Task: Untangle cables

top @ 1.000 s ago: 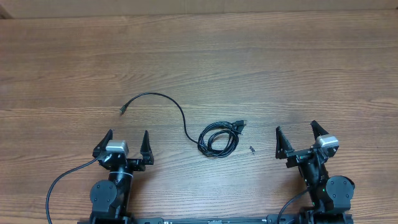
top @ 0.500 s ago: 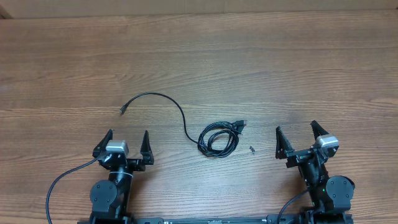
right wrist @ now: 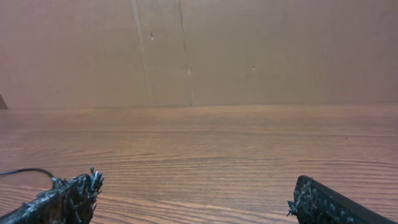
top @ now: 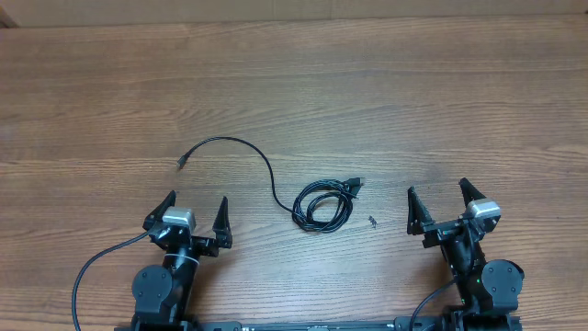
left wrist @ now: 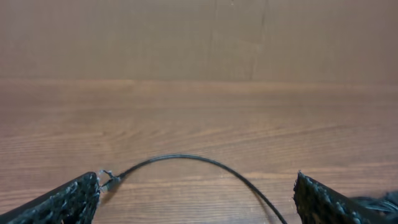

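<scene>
A thin black cable (top: 260, 163) lies on the wooden table, arcing from a small plug at the left to a tight coil (top: 322, 206) near the middle. The arc also shows in the left wrist view (left wrist: 186, 158). My left gripper (top: 195, 212) is open and empty, just below the arc's left end. My right gripper (top: 437, 195) is open and empty, to the right of the coil. In the right wrist view a bit of cable (right wrist: 25, 170) shows at the far left edge.
A tiny dark piece (top: 372, 221) lies on the table between the coil and my right gripper. A thicker black arm wire (top: 87, 271) loops at the lower left. A brown wall (right wrist: 199, 50) stands behind the table's far edge.
My left gripper has shifted slightly to the right and turned a little. The cable and my right arm have not moved.
</scene>
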Action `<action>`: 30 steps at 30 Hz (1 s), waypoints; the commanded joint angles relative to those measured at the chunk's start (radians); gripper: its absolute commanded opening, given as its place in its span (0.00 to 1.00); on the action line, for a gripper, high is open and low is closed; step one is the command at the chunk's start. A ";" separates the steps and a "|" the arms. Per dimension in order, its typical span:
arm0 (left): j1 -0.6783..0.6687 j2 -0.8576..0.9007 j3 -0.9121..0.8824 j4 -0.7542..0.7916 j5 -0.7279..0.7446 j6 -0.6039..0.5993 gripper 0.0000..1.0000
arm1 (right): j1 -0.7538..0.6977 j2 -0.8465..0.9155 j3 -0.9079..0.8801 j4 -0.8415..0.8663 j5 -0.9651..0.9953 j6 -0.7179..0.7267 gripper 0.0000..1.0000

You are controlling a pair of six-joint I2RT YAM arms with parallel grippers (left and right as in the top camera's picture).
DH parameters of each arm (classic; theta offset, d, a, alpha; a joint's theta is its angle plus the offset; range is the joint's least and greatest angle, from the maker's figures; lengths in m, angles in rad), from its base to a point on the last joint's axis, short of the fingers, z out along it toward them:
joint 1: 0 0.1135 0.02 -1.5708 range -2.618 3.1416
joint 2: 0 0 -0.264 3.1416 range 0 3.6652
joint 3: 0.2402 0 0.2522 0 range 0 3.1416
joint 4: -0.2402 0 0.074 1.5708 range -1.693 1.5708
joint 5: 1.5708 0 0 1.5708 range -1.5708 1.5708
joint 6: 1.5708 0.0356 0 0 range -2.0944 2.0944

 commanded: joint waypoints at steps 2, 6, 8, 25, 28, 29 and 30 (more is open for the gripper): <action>0.005 -0.008 0.063 -0.098 0.043 0.024 1.00 | -0.003 -0.009 -0.011 0.006 0.003 0.008 1.00; 0.005 -0.008 0.132 -0.190 0.038 0.026 0.99 | -0.003 -0.009 -0.011 0.006 0.003 0.008 1.00; 0.005 -0.008 0.157 -0.220 0.039 0.027 1.00 | -0.003 -0.009 -0.011 0.006 0.003 0.008 1.00; 0.005 0.123 0.399 -0.465 0.143 -0.045 1.00 | -0.003 -0.009 -0.011 0.006 0.003 0.008 1.00; 0.005 0.228 0.478 -0.527 0.142 -0.032 1.00 | -0.003 -0.009 -0.011 0.006 0.003 0.008 1.00; 0.005 0.256 0.500 -0.542 0.142 -0.020 1.00 | -0.003 -0.009 -0.011 0.006 0.003 0.008 1.00; 0.005 0.291 0.527 -0.561 0.142 -0.006 1.00 | -0.003 -0.009 -0.011 0.006 0.003 0.008 1.00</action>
